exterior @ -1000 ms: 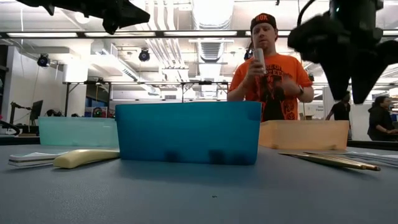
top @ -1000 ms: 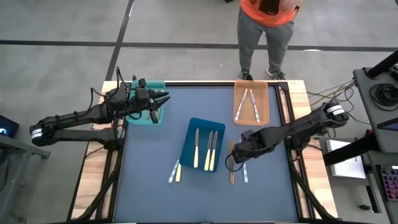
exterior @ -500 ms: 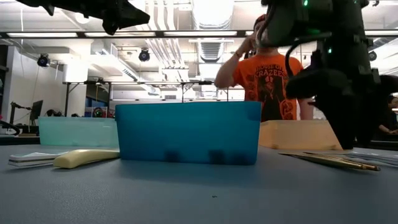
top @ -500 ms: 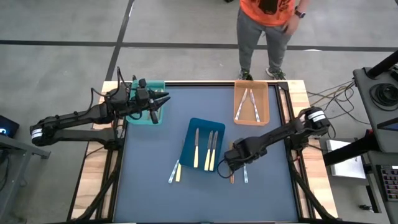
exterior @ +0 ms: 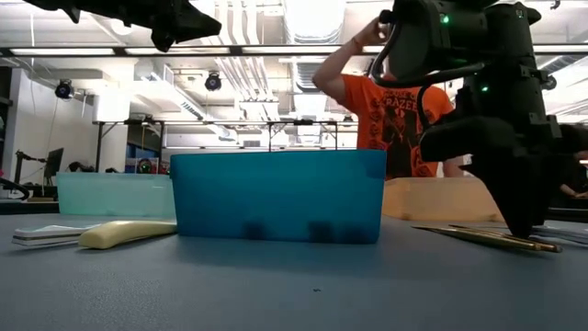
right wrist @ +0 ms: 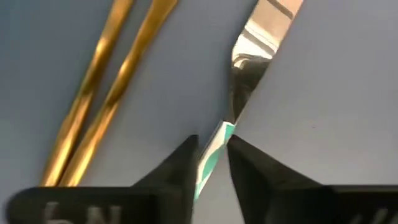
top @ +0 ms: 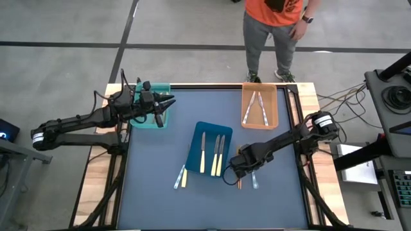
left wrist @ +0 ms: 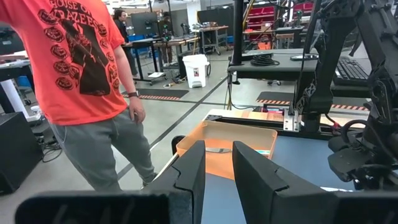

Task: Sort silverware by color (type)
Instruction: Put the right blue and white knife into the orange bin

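Behind the table stretches an open workshop floor, where a person in an orange T-shirt and grey trousers stands at the far edge. On the dark blue tabletop sit three trays: a teal tray at the far left corner, an orange tray at the far right and a blue tray near the middle. Two silver-and-pale-blue utensils lie in the orange tray, forming a narrow V. Three cream-handled knives lie side by side in the blue tray. Just beside that tray's near left corner, a pale-blue-handled piece and a cream-handled piece rest together on the table. The right gripper is down at the table just right of the blue tray, among the last loose pieces; in the right wrist view its fingers are closed on the handle of a pale-blue-handled knife that lies flat on the surface, its silver blade pointing away. Two gold utensils lie close together just beside that knife. The left gripper hovers over the teal tray, its fingers drawn close with a narrow gap between them and nothing between them.
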### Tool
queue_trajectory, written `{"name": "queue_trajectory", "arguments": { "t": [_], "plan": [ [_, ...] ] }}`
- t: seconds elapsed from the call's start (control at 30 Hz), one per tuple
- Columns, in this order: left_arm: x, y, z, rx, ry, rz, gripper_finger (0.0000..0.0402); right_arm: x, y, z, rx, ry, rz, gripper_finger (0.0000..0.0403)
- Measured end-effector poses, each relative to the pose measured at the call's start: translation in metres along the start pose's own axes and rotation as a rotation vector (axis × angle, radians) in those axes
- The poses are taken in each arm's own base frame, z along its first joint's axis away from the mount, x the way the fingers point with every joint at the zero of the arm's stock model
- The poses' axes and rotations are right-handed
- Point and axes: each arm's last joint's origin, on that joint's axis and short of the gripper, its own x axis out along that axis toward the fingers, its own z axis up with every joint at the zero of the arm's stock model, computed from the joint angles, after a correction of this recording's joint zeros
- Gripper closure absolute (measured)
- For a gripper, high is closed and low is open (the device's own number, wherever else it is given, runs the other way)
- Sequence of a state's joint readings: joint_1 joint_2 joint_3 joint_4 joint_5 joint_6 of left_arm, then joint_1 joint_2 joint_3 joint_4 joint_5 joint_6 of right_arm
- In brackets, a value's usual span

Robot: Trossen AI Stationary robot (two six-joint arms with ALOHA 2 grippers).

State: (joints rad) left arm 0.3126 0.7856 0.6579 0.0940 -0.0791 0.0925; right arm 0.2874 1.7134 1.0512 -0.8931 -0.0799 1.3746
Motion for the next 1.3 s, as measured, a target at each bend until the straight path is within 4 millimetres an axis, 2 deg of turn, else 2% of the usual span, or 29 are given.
{"name": "queue_trajectory", "arguments": {
  "t": [0.13, 0.43, 0.57, 0.77, 0.87, 1.03, 1.13, 1.3],
  "plan": [
    [0.000, 0.000, 0.000, 0.000, 0.000, 0.000, 0.0338, 0.002, 0.000, 0.000, -0.001, -0.002, 0.007, 0.0382],
    [0.000, 0.000, 0.000, 0.000, 0.000, -0.003, 0.0338, 0.000, -0.001, 0.001, 0.015, -0.003, 0.013, 0.0384],
    [0.000, 0.000, 0.000, 0.000, 0.000, -0.005, 0.0338, -0.011, -0.011, -0.001, 0.017, -0.013, -0.005, 0.0385],
    [0.000, 0.000, 0.000, 0.001, -0.001, -0.007, 0.0338, -0.044, -0.032, -0.006, 0.034, -0.085, 0.006, 0.0386],
    [0.000, 0.000, 0.000, 0.001, -0.002, -0.007, 0.0338, -0.065, -0.042, -0.007, 0.040, -0.207, 0.072, 0.0386],
    [0.000, 0.000, 0.000, 0.002, -0.003, -0.007, 0.0338, -0.092, -0.058, -0.004, 0.030, -0.544, 0.179, 0.0386],
    [0.000, 0.000, 0.000, 0.002, -0.004, -0.006, 0.0338, -0.101, -0.064, -0.001, -0.004, -0.765, 0.249, 0.0386],
    [0.000, 0.000, 0.001, 0.002, -0.016, -0.005, 0.0338, -0.107, -0.071, 0.005, -0.009, -1.131, 0.266, 0.0387]
  ]
}}
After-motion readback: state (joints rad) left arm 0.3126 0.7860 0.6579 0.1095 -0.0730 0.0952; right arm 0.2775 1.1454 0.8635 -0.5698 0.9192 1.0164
